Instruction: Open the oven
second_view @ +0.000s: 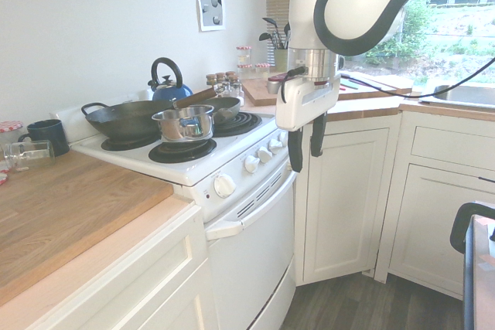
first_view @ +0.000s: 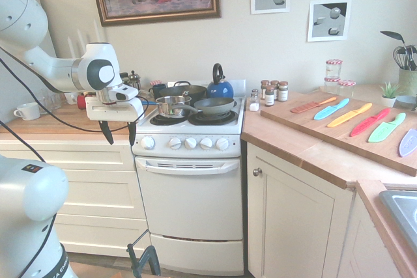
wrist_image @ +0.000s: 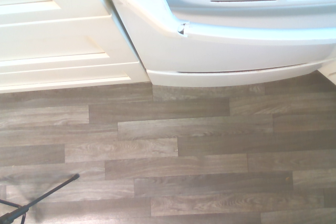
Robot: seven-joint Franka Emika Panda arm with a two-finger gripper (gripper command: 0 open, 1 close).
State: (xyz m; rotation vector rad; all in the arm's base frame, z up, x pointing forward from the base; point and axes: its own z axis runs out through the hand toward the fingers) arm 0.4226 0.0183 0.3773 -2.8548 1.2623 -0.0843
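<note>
The white oven (first_view: 189,206) stands between cream cabinets with its drop-down door shut. A wide bar handle (first_view: 189,166) runs along the door's top, under a row of white knobs (first_view: 190,142). My gripper (first_view: 118,133) hangs fingers-down in front of the range's left edge, level with the knob panel and just above the handle's left end. It is open and holds nothing. The second exterior view shows the gripper (second_view: 306,144) out in front of the oven (second_view: 251,260), apart from the handle (second_view: 255,206). In the wrist view the oven door and handle (wrist_image: 252,30) lie above grey plank floor.
On the burners sit a steel saucepan (first_view: 171,105), a black wok (first_view: 179,90), a frying pan (first_view: 215,105) and a blue kettle (first_view: 219,86). Cream drawers (first_view: 91,193) flank the oven's left, a cabinet door (first_view: 293,219) its right. A board with coloured knives (first_view: 313,125) lies on the right counter.
</note>
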